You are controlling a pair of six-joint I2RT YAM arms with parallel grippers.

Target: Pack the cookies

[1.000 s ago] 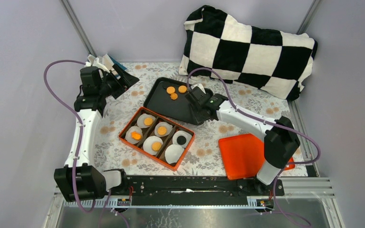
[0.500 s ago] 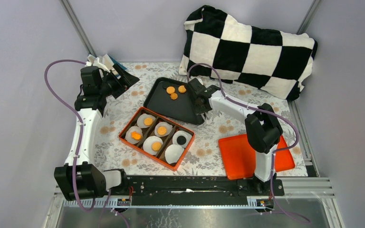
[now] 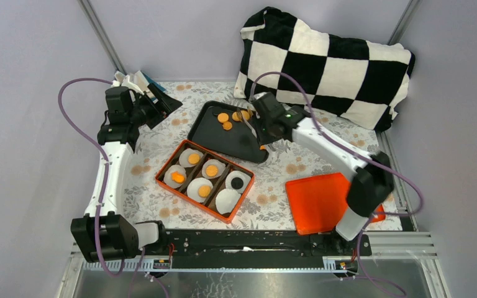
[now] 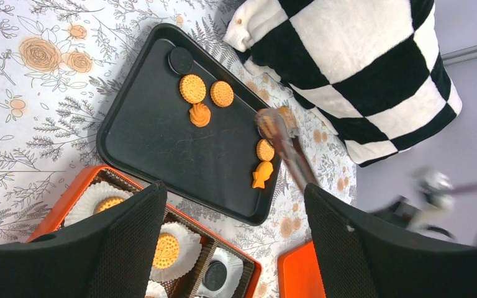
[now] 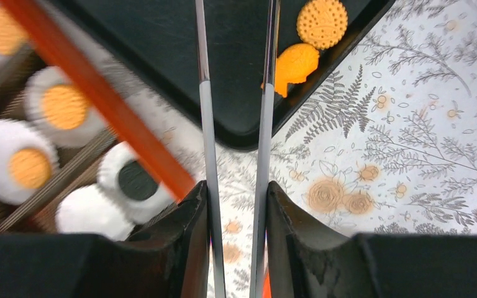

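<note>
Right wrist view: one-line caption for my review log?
Right gripper holds tongs over the black tray, one blade beside the fish-shaped cookie; orange box blurred at left.

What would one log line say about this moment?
left gripper: open, empty | right gripper: holding tongs | tongs: over black tray, beside fish cookie | fish cookie: lying on tray

On the bench (image 3: 138,197), the tray (image 3: 214,135) lies at centre rear, the pillow (image 3: 326,65) behind and to its right. Four cookies (image 4: 200,99) sit at the tray's far end, and two more lie along its right edge, where the tongs (image 5: 265,124) reach over it. The box (image 3: 186,203) sits just before the tray with cookies in five of its six compartments. The lid (image 3: 320,202) lies right of the box.
</note>
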